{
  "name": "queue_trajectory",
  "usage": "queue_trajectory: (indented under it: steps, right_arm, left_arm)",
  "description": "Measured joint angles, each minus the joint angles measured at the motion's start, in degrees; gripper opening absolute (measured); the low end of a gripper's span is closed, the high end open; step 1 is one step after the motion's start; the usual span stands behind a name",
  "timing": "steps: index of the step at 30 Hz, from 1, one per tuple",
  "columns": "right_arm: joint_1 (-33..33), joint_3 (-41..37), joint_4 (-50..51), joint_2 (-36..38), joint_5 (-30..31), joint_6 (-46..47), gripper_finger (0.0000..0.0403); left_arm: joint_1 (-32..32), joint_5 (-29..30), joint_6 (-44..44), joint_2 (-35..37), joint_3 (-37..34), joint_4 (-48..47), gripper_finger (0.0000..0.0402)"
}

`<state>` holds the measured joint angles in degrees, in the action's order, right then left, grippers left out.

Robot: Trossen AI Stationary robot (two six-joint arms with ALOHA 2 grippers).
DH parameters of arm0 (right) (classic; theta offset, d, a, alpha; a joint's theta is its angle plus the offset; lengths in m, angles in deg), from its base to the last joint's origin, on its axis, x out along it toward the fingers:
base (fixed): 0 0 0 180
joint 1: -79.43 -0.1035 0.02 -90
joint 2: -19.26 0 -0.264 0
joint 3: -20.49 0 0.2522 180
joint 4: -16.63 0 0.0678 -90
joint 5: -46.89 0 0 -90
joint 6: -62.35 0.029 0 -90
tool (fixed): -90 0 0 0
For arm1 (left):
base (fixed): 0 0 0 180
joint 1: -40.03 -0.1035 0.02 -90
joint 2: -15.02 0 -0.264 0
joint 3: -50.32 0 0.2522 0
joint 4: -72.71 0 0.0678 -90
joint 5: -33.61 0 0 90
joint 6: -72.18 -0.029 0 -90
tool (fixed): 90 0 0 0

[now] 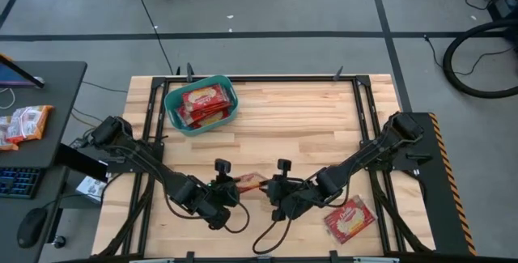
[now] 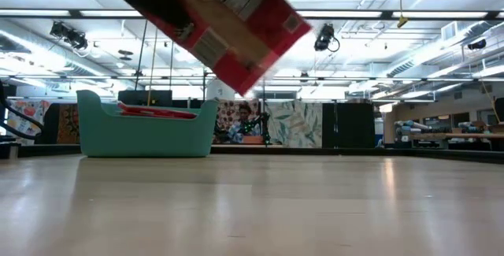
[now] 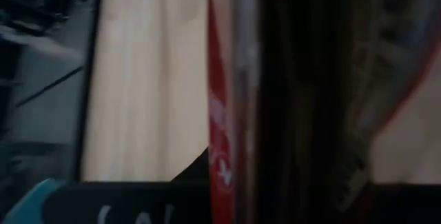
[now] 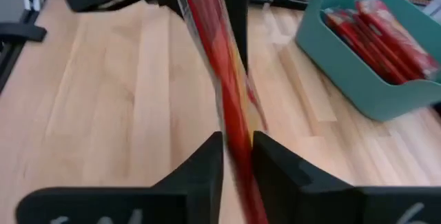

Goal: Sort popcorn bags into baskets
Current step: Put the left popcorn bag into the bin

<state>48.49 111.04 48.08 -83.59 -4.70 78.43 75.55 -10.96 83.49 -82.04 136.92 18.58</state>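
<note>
A red popcorn bag (image 1: 251, 184) hangs in the air between my two grippers over the near middle of the table. In the low view the bag (image 2: 236, 27) is tilted, one corner pointing down, well clear of the wood. My left gripper (image 1: 235, 190) is shut on its left end and my right gripper (image 1: 269, 190) on its right end. The teal basket (image 1: 171, 105) stands at the far left with red bags (image 1: 202, 105) lying in it. Another popcorn bag (image 1: 350, 219) lies flat on the table at the near right. My left gripper pinches the bag's left end (image 4: 187, 7) between its two fingers, slanting down from the table's left. The bag stands on edge and is lifted clear; the left wrist view is too blurred to show more. My right gripper (image 4: 238, 148) has the bag's right end (image 4: 234, 124) between its two fingers (image 4: 207, 162), coming from the table's right and slanting down. The bag runs edge-on out of the gap toward the other gripper, clear of the table.
Black rails (image 1: 366, 109) frame the wooden top on the left, right and far sides. A dark side desk (image 1: 48, 85) at the left carries more red packets (image 1: 24, 124), a keyboard and a mouse. Bare wood lies between the basket and the grippers.
</note>
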Motion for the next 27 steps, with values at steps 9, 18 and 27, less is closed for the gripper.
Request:
queue_trajectory:
  steps: [9,18,27]
  right_arm:
    - [-0.96,0.00,3.61,3.69,0.55,0.30,0.0111]
    - [-1.99,-0.02,4.16,3.69,-0.88,0.91,0.0110]
    - [-3.92,-0.05,3.38,3.69,-0.54,2.38,0.0105]
  left_arm:
    - [0.05,9.48,3.62,3.06,-0.14,-17.58,0.0036]
    - [-1.96,14.17,4.08,7.89,-0.16,-27.84,0.0036]
    - [-7.79,17.09,-0.21,17.72,-7.14,-26.35,0.0036]
